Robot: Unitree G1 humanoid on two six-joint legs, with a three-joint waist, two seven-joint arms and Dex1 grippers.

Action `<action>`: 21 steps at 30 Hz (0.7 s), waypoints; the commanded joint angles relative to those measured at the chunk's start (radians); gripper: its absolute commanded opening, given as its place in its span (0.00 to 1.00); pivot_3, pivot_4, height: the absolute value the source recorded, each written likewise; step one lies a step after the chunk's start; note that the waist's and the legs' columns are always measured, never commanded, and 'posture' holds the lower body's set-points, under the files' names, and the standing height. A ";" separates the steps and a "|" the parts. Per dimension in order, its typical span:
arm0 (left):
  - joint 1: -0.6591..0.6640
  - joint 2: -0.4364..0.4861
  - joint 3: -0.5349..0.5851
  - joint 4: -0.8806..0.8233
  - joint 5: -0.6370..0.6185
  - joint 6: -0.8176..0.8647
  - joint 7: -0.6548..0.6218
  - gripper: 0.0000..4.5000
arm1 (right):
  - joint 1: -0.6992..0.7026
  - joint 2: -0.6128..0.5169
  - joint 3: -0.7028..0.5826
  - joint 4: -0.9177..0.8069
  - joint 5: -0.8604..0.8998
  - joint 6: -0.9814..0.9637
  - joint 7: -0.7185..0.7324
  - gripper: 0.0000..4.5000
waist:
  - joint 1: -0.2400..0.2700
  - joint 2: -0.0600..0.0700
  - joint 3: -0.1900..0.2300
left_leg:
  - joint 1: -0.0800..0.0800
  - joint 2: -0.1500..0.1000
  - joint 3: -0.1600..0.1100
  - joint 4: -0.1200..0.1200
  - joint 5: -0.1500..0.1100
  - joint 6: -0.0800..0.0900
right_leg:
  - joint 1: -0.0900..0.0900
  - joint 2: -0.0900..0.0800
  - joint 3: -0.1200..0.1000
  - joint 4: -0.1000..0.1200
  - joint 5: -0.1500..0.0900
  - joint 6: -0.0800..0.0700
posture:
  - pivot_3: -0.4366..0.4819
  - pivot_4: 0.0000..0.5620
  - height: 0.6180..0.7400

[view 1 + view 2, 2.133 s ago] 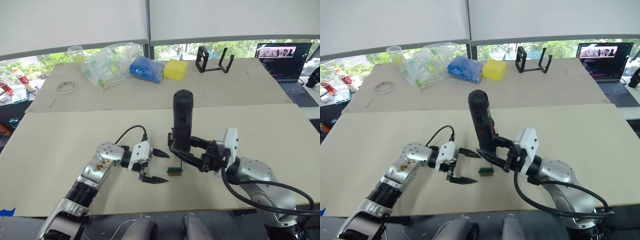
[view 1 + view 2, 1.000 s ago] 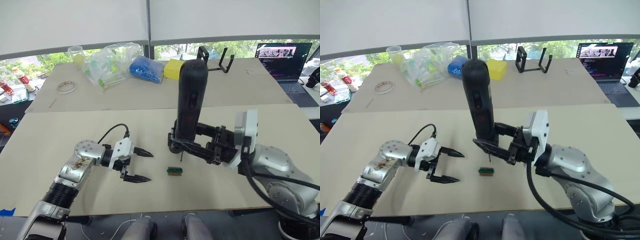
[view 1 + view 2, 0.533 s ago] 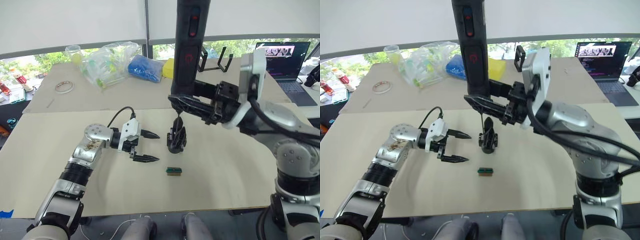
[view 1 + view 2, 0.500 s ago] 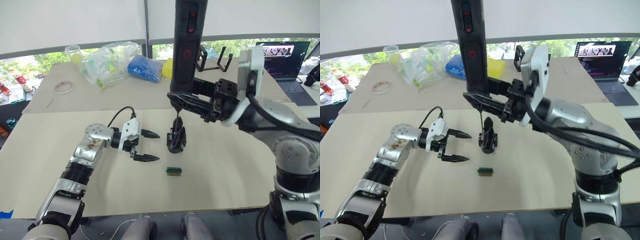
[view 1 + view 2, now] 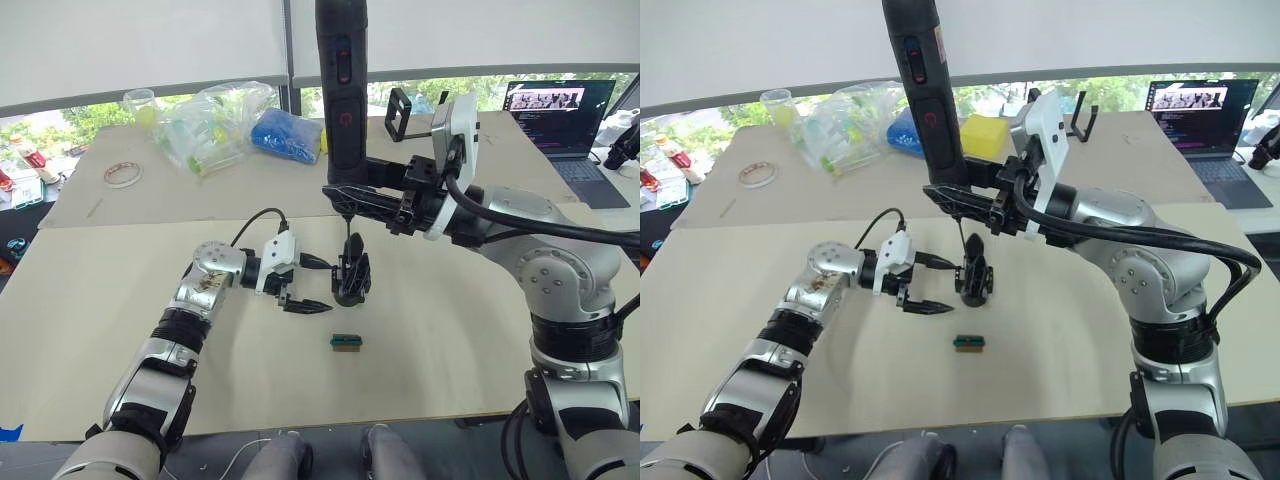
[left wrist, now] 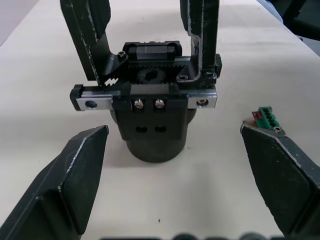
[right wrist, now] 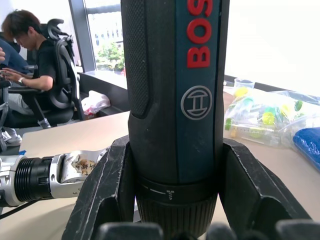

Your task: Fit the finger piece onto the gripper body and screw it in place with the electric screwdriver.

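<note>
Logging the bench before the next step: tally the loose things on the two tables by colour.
Black: 3, the gripper body, electric screwdriver, open-frame stand
Green: 1, small block
Blue: 1, bundle
Yellow: 1, sponge
Clear: 2, plastic bag, cup
White: 1, tape ring
Total: 9

You're in an office-style robotics lab: a beige bench [image 5: 120,330] under blinds-covered windows [image 5: 140,45], an open laptop [image 5: 560,110] running at the far corner, a bag of small plastic parts [image 5: 215,125], and a person [image 7: 35,60] seated in an office chair [image 7: 62,75] nearby.
</note>
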 commanded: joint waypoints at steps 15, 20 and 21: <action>-0.029 -0.030 0.009 0.038 0.031 -0.065 0.014 1.00 | 0.070 0.057 -0.011 -0.042 -0.117 -0.110 0.074 0.42 | 0.000 0.000 0.000 | 0.000 0.000 0.000 0.001 0.000 0.000 | -0.001 0.001 0.000 0.000 0.000 0.000 | 0.48 0.27 1.00; -0.027 -0.033 0.008 0.031 0.034 -0.065 0.020 1.00 | 0.084 0.072 -0.013 -0.043 -0.134 -0.116 0.083 0.42 | 0.000 0.000 0.000 | -0.001 0.000 0.000 0.001 0.000 0.000 | -0.001 0.001 0.000 0.000 0.000 0.000 | 0.48 0.27 1.00; -0.026 -0.033 0.008 0.030 0.034 -0.065 0.021 1.00 | 0.086 0.075 -0.013 -0.044 -0.136 -0.115 0.084 0.42 | 0.000 0.000 0.000 | -0.001 0.000 0.000 0.001 0.000 0.000 | -0.001 0.001 0.000 0.000 0.000 0.000 | 0.48 0.27 1.00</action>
